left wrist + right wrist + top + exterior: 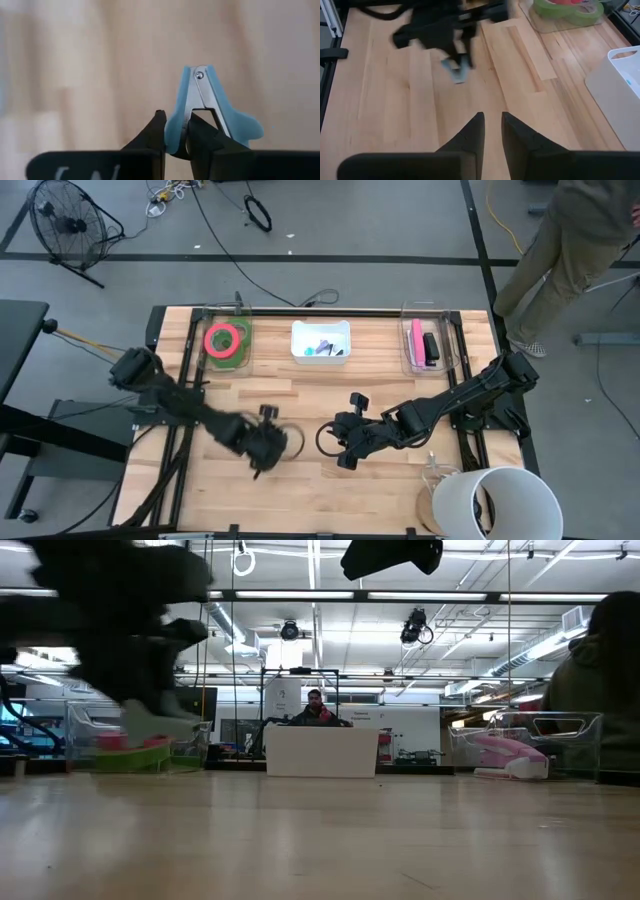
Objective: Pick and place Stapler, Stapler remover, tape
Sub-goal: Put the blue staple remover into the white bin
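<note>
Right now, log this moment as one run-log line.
left gripper: shut on blue staple remover, above table centre | right gripper: empty, hovering nearby | tape rolls: in left bin
</note>
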